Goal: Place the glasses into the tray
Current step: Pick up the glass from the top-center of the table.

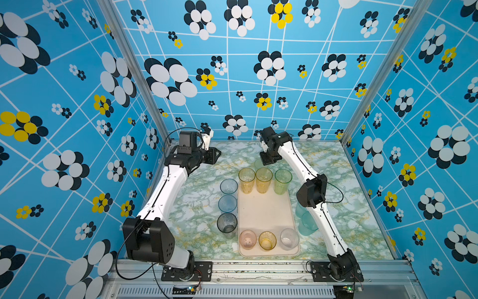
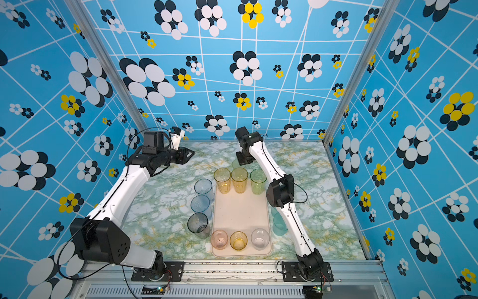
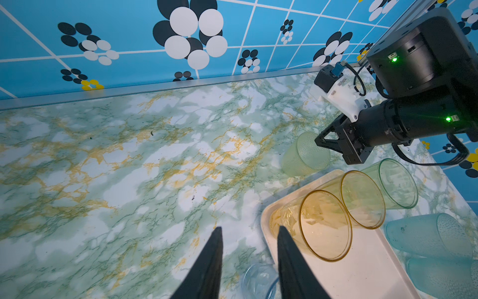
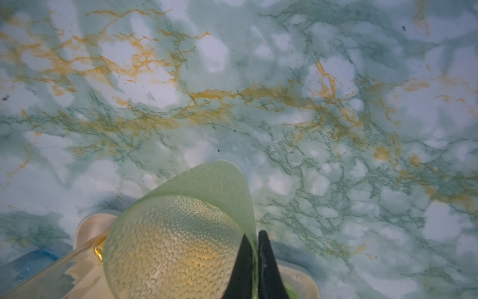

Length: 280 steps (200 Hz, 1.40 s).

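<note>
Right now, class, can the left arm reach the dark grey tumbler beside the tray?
Probably yes: the dark grey tumbler stands uncovered on that arm's side of the tray; the left end effector is open.

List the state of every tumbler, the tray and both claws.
tray: holds six upright tumblers
left claw: open, empty
right claw: shut on pale green tumbler
pale green tumbler: gripped by its wall, outside tray
three blue and grey tumblers: upright on table beside tray
two teal tumblers: on table beside tray, partly hidden
</note>
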### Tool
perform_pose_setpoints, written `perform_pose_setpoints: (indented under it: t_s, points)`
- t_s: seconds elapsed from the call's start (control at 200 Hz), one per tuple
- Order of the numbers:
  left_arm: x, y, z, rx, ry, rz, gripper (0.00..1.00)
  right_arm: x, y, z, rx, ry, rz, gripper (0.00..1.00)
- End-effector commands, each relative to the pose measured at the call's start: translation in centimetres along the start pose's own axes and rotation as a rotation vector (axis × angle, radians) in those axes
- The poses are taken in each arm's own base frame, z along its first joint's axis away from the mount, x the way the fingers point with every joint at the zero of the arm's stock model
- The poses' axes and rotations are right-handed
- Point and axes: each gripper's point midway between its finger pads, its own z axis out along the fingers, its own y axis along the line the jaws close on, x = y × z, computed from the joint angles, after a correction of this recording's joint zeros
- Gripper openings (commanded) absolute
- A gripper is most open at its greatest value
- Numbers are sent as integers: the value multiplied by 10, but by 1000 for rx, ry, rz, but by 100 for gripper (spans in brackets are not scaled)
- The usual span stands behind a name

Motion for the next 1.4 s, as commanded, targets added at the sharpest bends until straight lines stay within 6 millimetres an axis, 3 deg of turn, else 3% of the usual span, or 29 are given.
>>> perform_pose_setpoints:
  t_s: [0.0,0.2,0.42,0.735,0.925,1.09,1.275,1.305,1.395]
  points:
    - [3,0,-9,0,-3,3,37,-19,0,-38,12,-102,-10,0]
    - [6,2,-6,-3,7,-1,37,-25,-3,-47,24,-133,-3,0]
    - [11,4,-1,-2,23,-11,37,-43,-8,-71,40,-229,20,0]
    - [20,8,6,-11,51,-30,36,-58,-31,-109,61,-326,78,0]
    - [20,10,4,-27,44,-33,36,-63,-46,-146,71,-392,99,0]
    - [19,11,2,-39,37,-46,35,-59,-50,-193,72,-456,87,0]
    - [19,14,-1,-66,27,-62,36,-36,-46,-237,34,-462,51,0]
    - [19,15,-1,-70,26,-65,35,-30,-42,-252,19,-477,34,0]
    - [18,15,-2,-72,22,-75,35,-13,-27,-271,-4,-488,-47,0]
